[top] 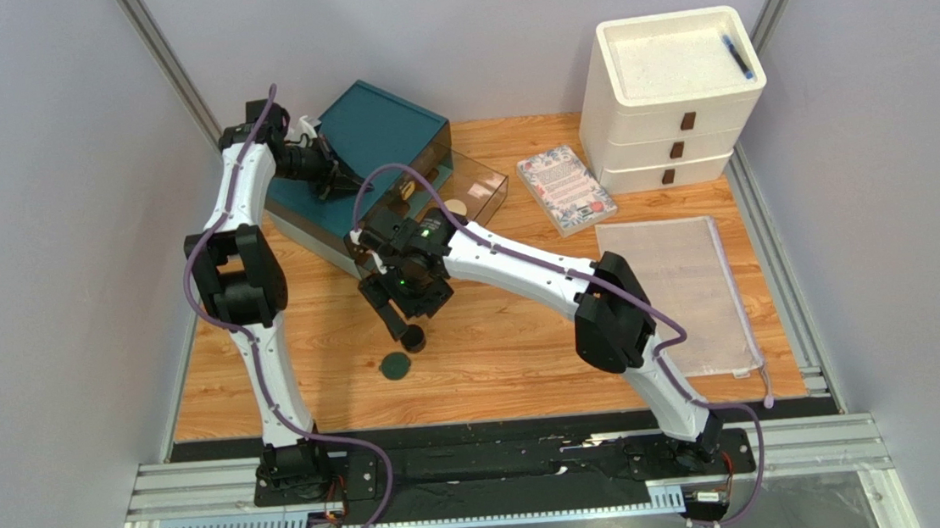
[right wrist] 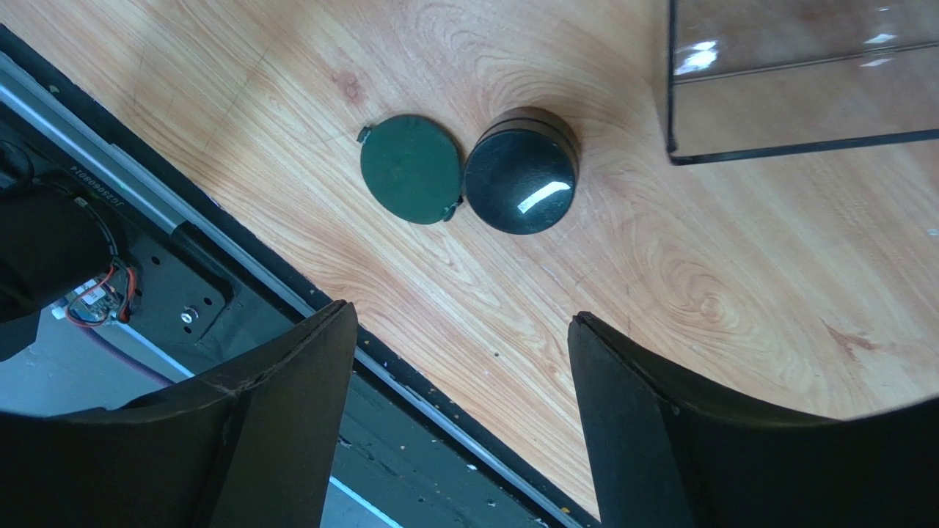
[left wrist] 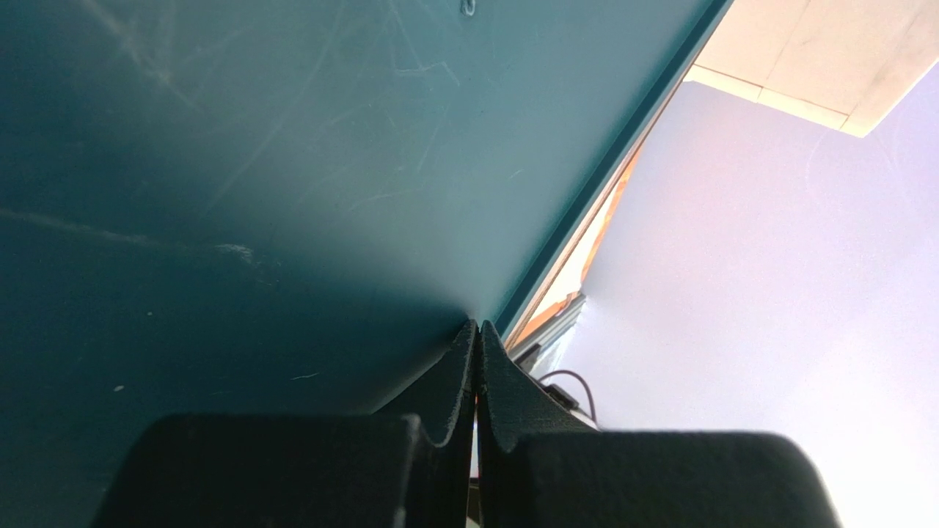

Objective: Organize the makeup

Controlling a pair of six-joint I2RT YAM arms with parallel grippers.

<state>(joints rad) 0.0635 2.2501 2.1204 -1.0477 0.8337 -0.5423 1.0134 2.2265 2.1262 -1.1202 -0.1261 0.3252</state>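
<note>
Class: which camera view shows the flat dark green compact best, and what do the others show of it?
The right wrist view: the green compact lies large and unobstructed beside a black jar. The top external view shows it only as a small disc. The left wrist view shows none of it.

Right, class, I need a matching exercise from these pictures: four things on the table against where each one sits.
1 drawers
2 booklet
3 mesh pouch
4 green compact

A beside a black jar
B far right corner
C between the drawers and the clear box
D flat along the right edge

Pairs: 1-B, 2-C, 3-D, 4-A.
</note>
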